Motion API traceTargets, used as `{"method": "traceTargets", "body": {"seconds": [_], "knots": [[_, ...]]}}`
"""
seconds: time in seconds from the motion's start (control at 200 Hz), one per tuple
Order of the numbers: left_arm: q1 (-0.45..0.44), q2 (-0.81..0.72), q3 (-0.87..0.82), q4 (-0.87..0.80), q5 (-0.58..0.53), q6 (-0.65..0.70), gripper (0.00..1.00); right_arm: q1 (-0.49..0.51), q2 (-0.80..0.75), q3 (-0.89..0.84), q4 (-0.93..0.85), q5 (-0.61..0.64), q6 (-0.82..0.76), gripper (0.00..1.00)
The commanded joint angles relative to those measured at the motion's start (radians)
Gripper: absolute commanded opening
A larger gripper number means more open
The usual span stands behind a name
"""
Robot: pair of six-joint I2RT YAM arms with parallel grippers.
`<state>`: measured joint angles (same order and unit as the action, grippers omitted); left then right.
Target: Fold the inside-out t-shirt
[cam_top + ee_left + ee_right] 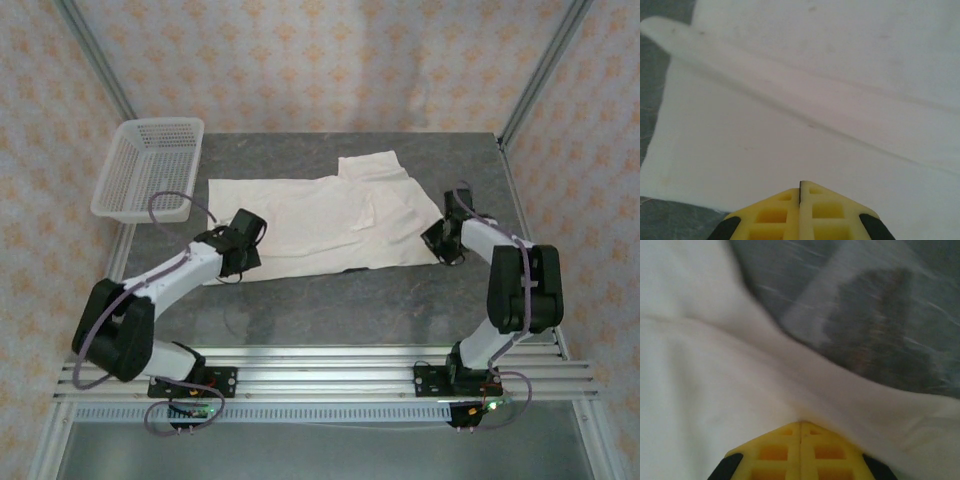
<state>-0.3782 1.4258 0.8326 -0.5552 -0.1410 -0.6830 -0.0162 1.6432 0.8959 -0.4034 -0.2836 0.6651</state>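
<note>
Top external view is showing one inside-out t-shirt (320, 225), lying spread on the far half of the grey table (350, 310). Its long axis is running left to right: a straight edge is facing left, and a short sleeve is jutting toward the far right corner. One white mesh basket (160, 123) is sitting at the far left corner, near the shirt's left edge. Two arms are reaching in, one per side. The left gripper (250, 222) is resting over the shirt's near left part, and the right gripper (438, 240) is at its near right edge.

Left wrist view is adding what the overhead one is missing: yellow jaws pressed together, with their tips over flat cloth just inside the near edge. A long diagonal ridge is crossing the cloth ahead of them. Whether any cloth is caught between them is hard to tell. Right wrist view, blurred, is showing its jaws closed on a raised fold of the shirt, with bare table beyond.
</note>
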Motion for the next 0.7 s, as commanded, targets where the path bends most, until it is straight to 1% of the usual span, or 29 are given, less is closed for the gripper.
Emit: {"method": "traceTargets", "body": {"seconds": [0.0, 0.135, 0.205, 0.295, 0.39, 0.465, 0.58, 0.666, 0.696], "knots": [[0.043, 0.039, 0.003, 0.016, -0.084, -0.089, 0.00, -0.018, 0.026, -0.033, 0.042, 0.044, -0.007, 0.00], [0.121, 0.099, -0.062, 0.015, -0.055, -0.141, 0.00, -0.019, -0.006, -0.096, -0.006, 0.079, 0.052, 0.00], [0.143, 0.090, -0.102, 0.020, -0.042, -0.139, 0.00, -0.019, -0.050, -0.145, -0.017, 0.081, 0.056, 0.00], [0.148, 0.017, -0.153, 0.015, -0.028, -0.144, 0.00, -0.019, -0.123, -0.215, -0.039, 0.092, 0.059, 0.00], [0.147, -0.049, -0.222, 0.014, 0.023, -0.150, 0.00, -0.019, -0.209, -0.282, -0.087, 0.118, 0.067, 0.00], [0.145, -0.106, -0.264, -0.023, 0.046, -0.155, 0.00, -0.019, -0.272, -0.324, -0.137, 0.139, 0.080, 0.00], [0.142, -0.248, -0.353, -0.054, 0.096, -0.163, 0.00, -0.019, -0.368, -0.363, -0.235, 0.149, 0.079, 0.00], [0.131, -0.360, -0.384, -0.089, 0.103, -0.146, 0.00, -0.019, -0.454, -0.425, -0.259, 0.137, 0.110, 0.01], [0.131, -0.396, -0.383, -0.114, 0.100, -0.148, 0.00, -0.019, -0.507, -0.447, -0.269, 0.133, 0.125, 0.02]]}}
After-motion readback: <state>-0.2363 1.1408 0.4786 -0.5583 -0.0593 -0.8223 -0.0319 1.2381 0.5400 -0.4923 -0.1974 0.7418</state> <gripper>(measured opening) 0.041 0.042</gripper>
